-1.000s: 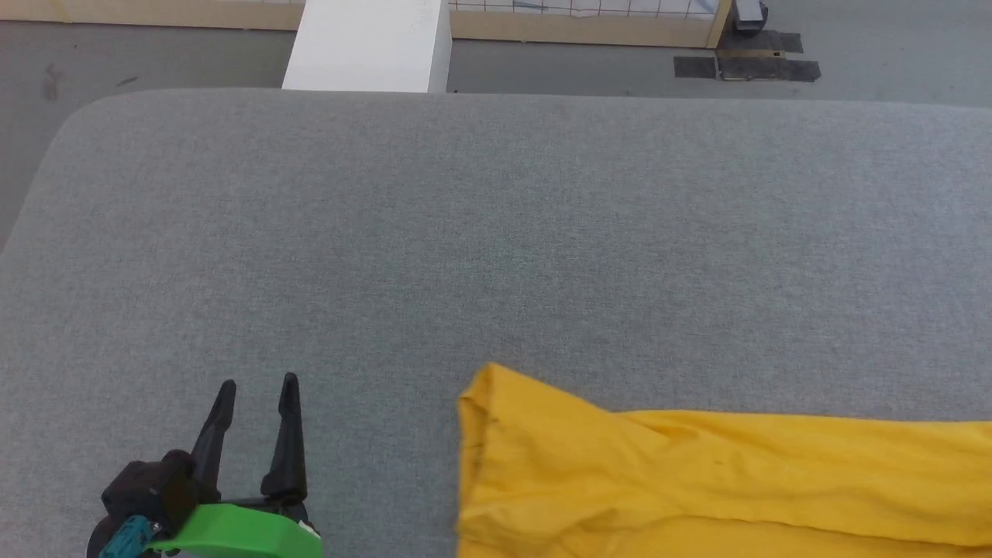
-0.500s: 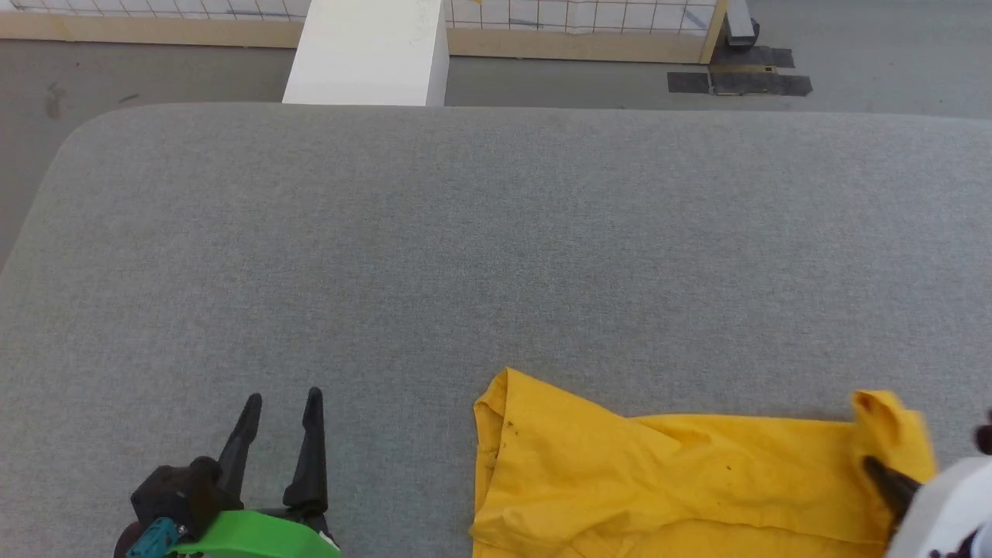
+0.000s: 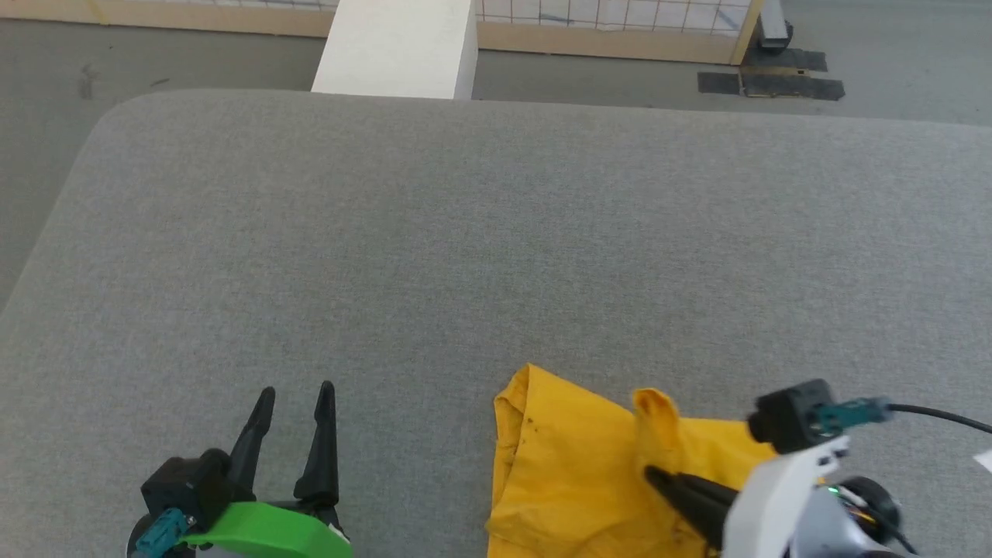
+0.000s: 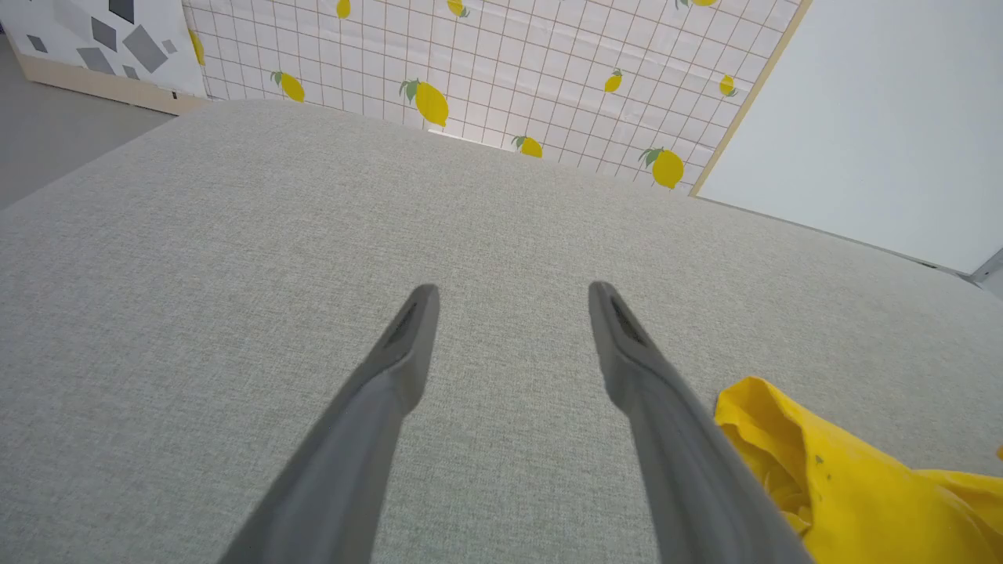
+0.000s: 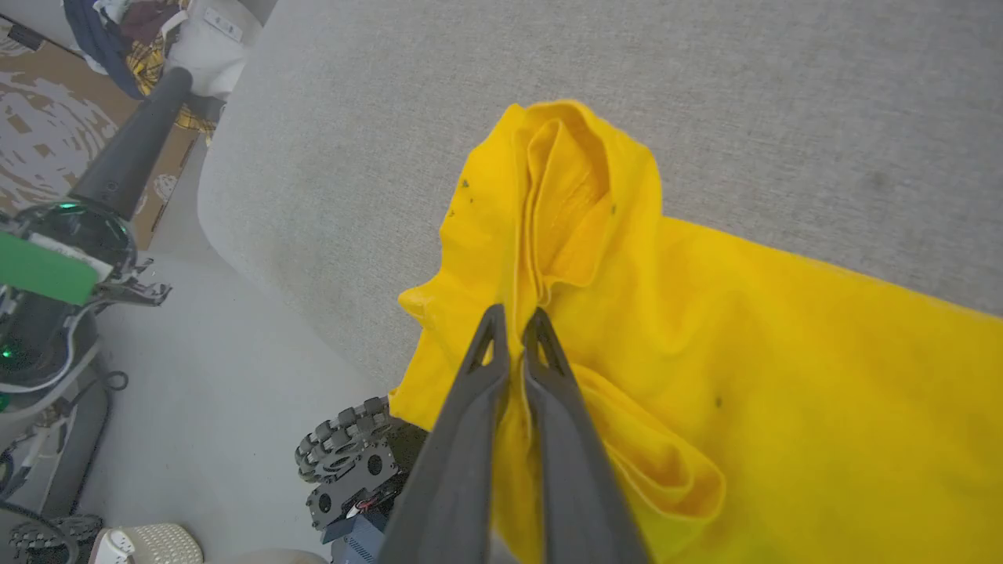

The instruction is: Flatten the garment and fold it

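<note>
Grey fabric surface (image 3: 465, 232), grey floor (image 3: 155, 54), lemon-print wall (image 4: 486, 70), perhaps a white cabinet (image 3: 395, 46).

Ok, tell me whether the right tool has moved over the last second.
Yes. Against the white block, the right tool has moved to the robot's left, shut on a fold of the yellow T-shirt.

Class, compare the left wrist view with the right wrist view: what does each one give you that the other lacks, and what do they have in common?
Left wrist view: the left tool, plainly open over bare grey surface, and a lemon-print wall. Right wrist view: the right tool shut on a fold of the yellow garment, plus the robot's wheels. Shared: the garment and the grey surface it lies on.
</note>
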